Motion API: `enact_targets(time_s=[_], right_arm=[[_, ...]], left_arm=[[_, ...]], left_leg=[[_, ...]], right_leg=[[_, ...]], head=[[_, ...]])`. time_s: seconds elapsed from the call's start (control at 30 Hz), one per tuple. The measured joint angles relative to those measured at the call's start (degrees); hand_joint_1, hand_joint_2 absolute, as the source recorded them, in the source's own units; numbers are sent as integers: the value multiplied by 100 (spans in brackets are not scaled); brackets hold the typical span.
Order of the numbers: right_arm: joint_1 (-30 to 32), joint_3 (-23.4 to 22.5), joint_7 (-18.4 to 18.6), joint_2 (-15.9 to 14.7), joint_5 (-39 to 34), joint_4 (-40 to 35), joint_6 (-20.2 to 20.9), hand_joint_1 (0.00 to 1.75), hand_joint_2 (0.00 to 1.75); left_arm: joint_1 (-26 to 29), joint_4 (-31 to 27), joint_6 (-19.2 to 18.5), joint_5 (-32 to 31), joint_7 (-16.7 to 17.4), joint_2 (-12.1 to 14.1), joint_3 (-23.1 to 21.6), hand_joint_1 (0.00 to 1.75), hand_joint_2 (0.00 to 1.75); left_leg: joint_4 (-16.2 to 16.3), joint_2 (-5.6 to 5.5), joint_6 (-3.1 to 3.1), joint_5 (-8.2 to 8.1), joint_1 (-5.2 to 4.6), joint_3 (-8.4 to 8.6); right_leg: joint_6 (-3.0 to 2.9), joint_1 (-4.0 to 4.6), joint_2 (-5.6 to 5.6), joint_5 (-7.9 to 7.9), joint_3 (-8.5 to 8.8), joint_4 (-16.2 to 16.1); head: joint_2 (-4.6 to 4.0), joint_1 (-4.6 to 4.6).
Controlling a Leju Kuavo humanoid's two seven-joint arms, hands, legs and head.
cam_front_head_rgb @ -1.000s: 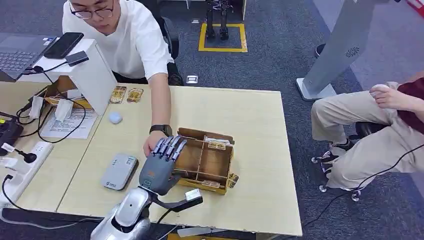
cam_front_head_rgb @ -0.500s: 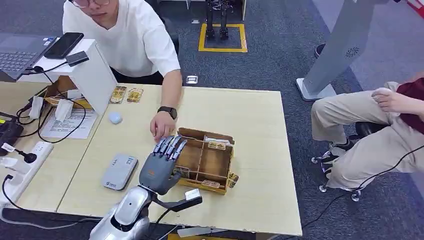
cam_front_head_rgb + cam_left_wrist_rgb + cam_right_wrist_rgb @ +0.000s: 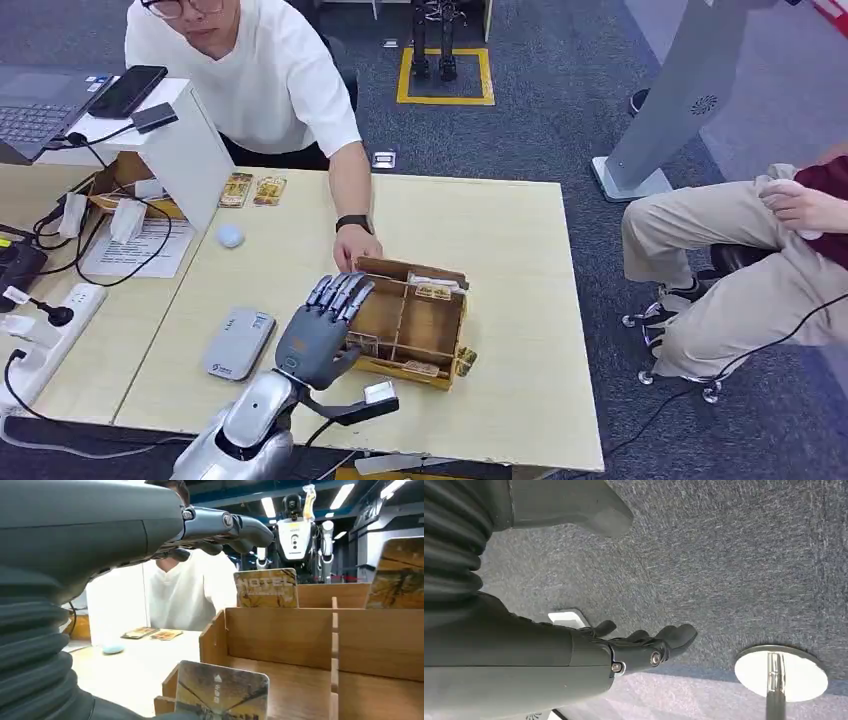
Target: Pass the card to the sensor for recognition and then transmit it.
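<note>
Reaching: the left hand [image 3: 322, 335] hangs over the near left corner of the wooden card box [image 3: 440, 352] — fingers straight and spread, holding nothing.
Card: a hotel card [image 3: 222, 691] stands up in the slot just under the hand's palm, likely so fingers can pinch its top edge. More cards [image 3: 265, 588] stand at the far wall of the box, past the fingertips.
Sensor: the grey card reader [image 3: 238, 343] lies flat on the table [image 3: 500, 230], just beside the hand on its outer side — near, so the card has a short trip.
Person: a person's hand [image 3: 357, 246] rests at the far edge of the box, just past the fingertips, maybe waiting for the card.
Right hand: the right hand [image 3: 644, 642] hangs down over grey carpet, fingers a bit curled but apart, holding nothing.
Next step, my guess: lower the left hand and pinch the near card.
</note>
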Motion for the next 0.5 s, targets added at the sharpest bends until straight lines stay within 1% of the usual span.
enact_targets(time_s=[0.33,0.5], right_arm=[[45,-48,-15,-13,0,0,-2,0,175],[51,-50,-15,-33,-28,2,-2,0,175]], left_arm=[[104,-190,-9,-20,4,177,18,0,175],[134,-277,-103,-33,-83,234,18,0,175]], left_leg=[[-2,0,-1,0,0,4],[-2,-1,-1,0,0,7]], right_leg=[[0,0,0,0,4,0],[0,0,-1,0,8,0]], head=[[2,2],[2,2]])
